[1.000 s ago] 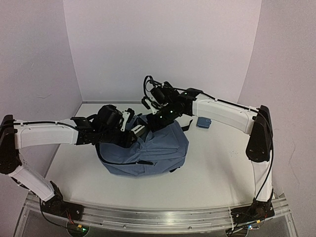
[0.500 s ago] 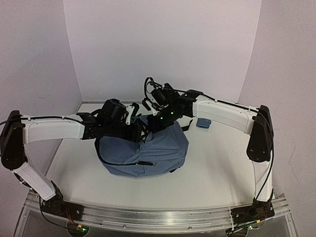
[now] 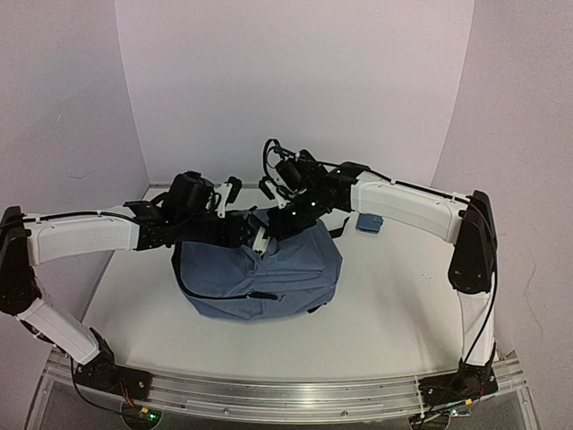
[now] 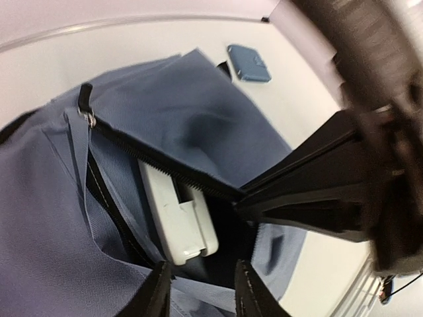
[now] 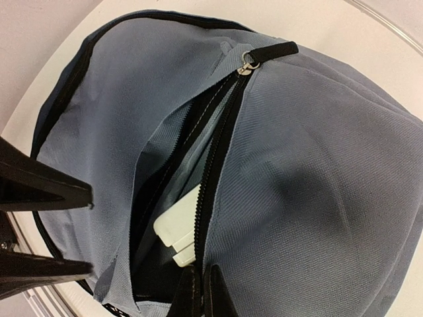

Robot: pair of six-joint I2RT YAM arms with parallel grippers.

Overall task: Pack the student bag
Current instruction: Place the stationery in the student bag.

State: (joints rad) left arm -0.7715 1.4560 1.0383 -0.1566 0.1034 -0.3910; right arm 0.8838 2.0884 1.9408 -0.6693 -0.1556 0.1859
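Our right fingers (image 5: 189,294) pinch the zip edge (image 5: 213,165) of the student bag (image 5: 317,165); our left fingers (image 4: 160,294), parted, face the white block (image 4: 178,218) lying lengthwise just ahead inside.

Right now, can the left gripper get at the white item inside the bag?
Probably yes: the right gripper holds the student bag open by its zip edge, and the white item lies exposed just ahead of the left gripper.

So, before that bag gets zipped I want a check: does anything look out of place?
A white blocky item shows in the open zip of the student bag, not pushed fully in. A small blue case lies on the table beside the bag, unpacked.
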